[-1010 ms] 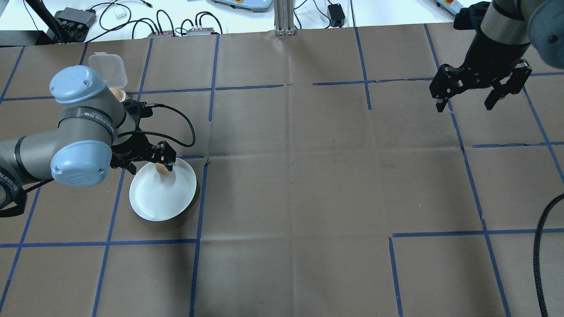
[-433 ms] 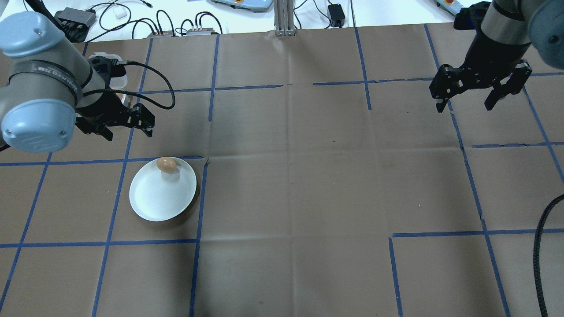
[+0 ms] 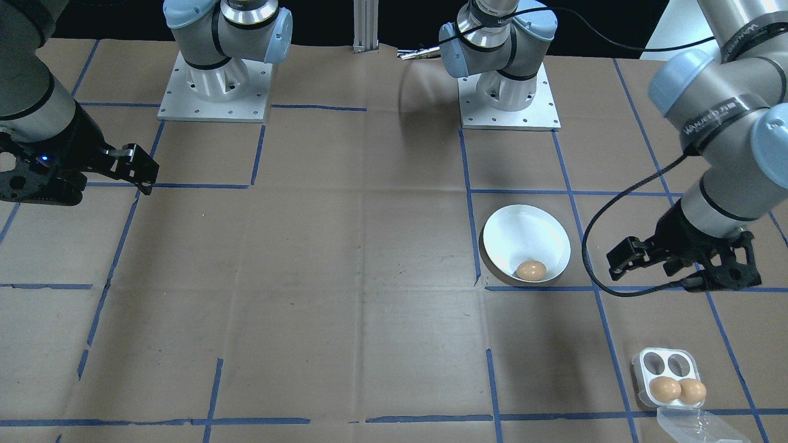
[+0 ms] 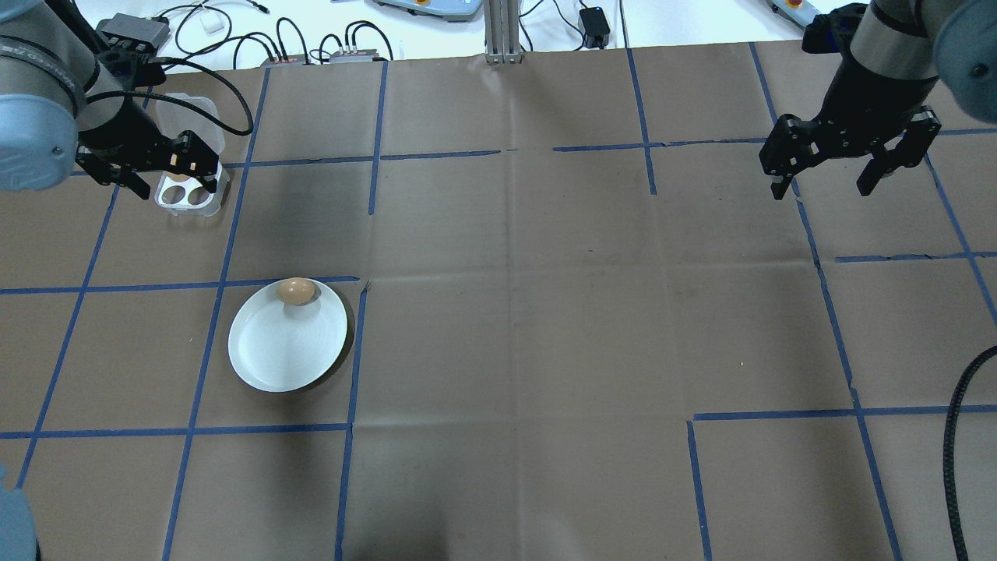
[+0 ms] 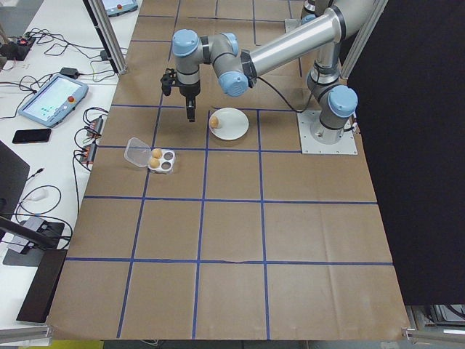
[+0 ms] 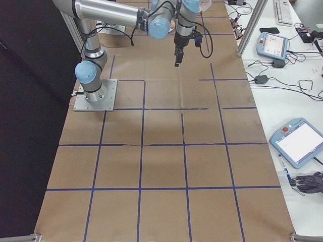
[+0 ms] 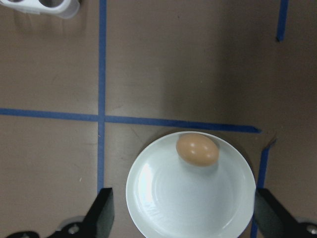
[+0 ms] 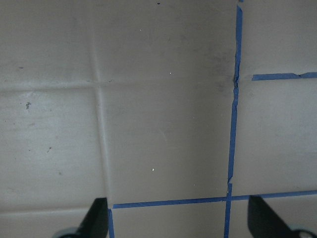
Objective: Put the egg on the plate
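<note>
Egg [image 4: 296, 291] sits on plate [image 4: 284, 351], lower left of overhead view, right at the far rim, so it could roll w/ any bump. Beyond it, upper left, left gripper [image 4: 153, 167] hangs over egg tray [image 4: 189, 195], jaws apart and empty; best lift clear w/o nudging anything. Right gripper [image 4: 850, 159], upper right, also spread, idle.

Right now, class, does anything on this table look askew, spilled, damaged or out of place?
Nothing spilled or broken. The egg lies whole on the plate, though close to its rim rather than centred. The egg tray stands open with two eggs in it.
</note>
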Available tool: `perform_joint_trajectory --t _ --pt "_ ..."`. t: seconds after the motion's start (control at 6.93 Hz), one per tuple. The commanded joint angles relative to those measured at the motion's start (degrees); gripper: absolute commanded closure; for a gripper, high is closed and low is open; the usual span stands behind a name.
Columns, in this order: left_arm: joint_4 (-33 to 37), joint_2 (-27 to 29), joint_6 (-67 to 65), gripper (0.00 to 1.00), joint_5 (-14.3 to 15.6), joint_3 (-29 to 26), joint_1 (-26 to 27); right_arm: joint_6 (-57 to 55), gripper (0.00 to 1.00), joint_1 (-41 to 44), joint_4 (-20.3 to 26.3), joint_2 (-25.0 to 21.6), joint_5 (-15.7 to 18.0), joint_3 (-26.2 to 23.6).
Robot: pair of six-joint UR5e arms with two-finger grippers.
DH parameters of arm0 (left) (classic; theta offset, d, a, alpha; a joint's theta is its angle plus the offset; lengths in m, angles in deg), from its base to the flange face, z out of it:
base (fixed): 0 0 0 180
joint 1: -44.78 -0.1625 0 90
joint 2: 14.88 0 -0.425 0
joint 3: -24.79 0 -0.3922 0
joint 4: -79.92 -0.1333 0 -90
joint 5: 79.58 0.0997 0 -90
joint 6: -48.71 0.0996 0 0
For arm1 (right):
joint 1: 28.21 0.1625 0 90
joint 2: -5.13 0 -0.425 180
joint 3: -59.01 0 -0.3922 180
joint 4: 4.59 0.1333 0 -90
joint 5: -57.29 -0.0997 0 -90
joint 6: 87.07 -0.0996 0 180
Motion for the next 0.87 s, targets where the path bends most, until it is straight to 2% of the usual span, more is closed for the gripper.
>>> perform_joint_trajectory --t 0.0,0.29,0.43,0.58,0.72 --pt "1.4 7.1 2.6 0.01 0.1 -9.0 -2.9 0.0 0.00 0.0 0.0 0.0 0.0 0.0" --pt "3.2 10.0 18.0 0.00 0.5 -13.8 -3.6 0.0 0.00 0.0 -0.1 0.0 0.0 0.0" --pt "2.4 10.1 29.4 0.00 1.6 -13.7 -3.9 0.0 0.00 0.0 0.0 0.0 0.0 0.0" --pt "2.2 11.2 39.0 0.01 4.7 -14.6 -5.1 0.0 0.00 0.0 -0.1 0.0 0.0 0.0" --pt "2.0 12.5 43.1 0.01 4.3 -16.7 -7.6 0.0 0.00 0.0 0.0 0.0 0.0 0.0"
